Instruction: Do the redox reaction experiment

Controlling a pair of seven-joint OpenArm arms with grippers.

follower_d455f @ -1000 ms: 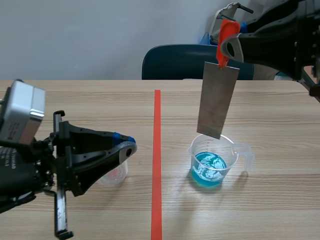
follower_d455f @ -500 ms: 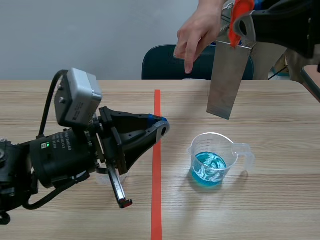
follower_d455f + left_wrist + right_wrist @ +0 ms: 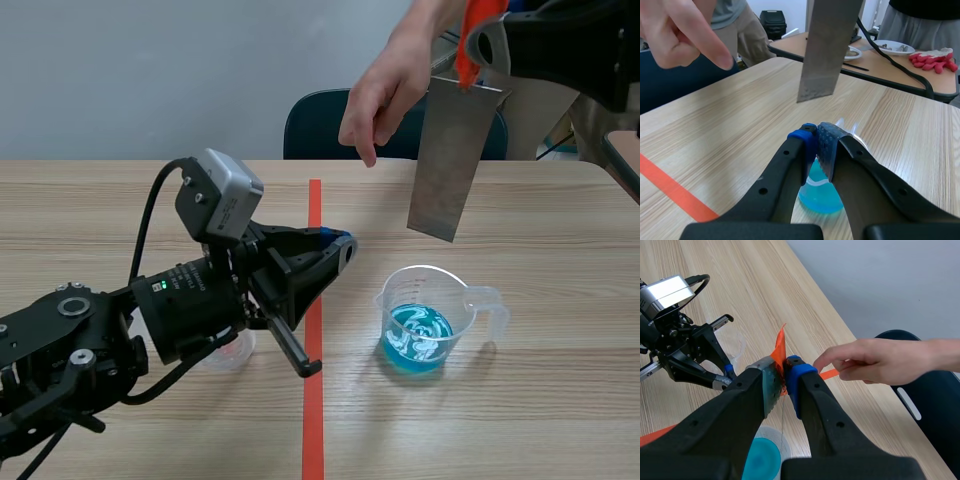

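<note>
one wooden table [image 3: 560, 400], one metal plate [image 3: 450, 160] hanging above it, one person's hand [image 3: 385, 90] pointing down beside the plate, and one clear beaker [image 3: 425, 320] of blue liquid standing right of the tape line, below the plate and apart from it. two grippers: the right gripper [image 3: 784, 371] has its jaws pinching one orange clip [image 3: 780, 347] that the plate dangles from, while the left gripper [image 3: 338, 247], near the beaker, has its jaws pressed together on nothing.

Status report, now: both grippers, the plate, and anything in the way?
Left gripper shut, empty, near beaker. Right gripper shut on plate, raised, not in beaker. Person's hand close beside plate.
</note>
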